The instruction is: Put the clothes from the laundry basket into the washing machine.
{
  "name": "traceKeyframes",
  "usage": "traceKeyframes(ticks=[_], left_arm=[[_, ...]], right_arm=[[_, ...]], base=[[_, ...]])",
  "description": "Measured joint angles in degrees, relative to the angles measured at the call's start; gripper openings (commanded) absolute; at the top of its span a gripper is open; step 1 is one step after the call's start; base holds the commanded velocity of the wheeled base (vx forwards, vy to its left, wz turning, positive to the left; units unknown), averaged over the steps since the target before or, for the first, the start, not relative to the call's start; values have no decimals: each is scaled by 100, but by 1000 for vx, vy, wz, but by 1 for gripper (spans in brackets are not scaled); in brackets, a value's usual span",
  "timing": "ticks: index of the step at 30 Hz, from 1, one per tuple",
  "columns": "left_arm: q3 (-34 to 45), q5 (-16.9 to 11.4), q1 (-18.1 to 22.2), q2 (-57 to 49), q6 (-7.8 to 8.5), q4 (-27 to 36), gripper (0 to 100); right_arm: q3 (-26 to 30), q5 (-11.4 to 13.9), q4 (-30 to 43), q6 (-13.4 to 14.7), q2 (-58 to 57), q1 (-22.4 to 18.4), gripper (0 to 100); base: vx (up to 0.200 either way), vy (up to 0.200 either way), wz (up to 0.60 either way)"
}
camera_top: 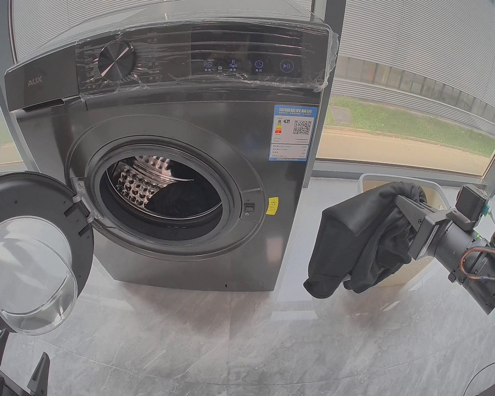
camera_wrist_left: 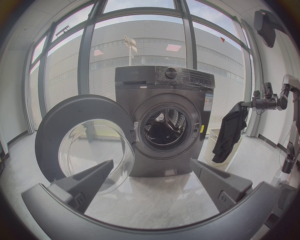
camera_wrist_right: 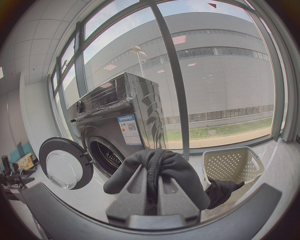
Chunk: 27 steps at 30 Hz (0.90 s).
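Materials and finishes around the washing machine (camera_top: 290, 208).
Its cabinet (camera_top: 170, 108) was satin grey metal, its panel (camera_top: 243, 46) under wrinkled clear plastic film (camera_top: 325, 60). The drum (camera_top: 142, 177) was bright perforated metal; the door (camera_top: 26, 279), glossy clear glass in a matt dark rim (camera_top: 24, 194). The garment (camera_top: 360, 233) was matt black knit cloth, the laundry basket (camera_wrist_right: 231, 162) cream perforated plastic, the floor (camera_top: 252, 343) polished grey stone.
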Motion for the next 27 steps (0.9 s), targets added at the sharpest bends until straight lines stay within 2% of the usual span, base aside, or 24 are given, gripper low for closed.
traceKeyframes(ticks=[4,13,27], left_arm=[[0,-2,5,0,-2,-2,100],[0,-2,2,0,6,-2,100],[0,-2,5,0,-2,-2,100]], right_arm=[[9,-4,2,0,-1,-9,0],[61,32,-27,7,13,-2,0],[80,35,-33,9,33,6,0]], base=[[-200,0,0],[0,0,0],[0,200,0]])
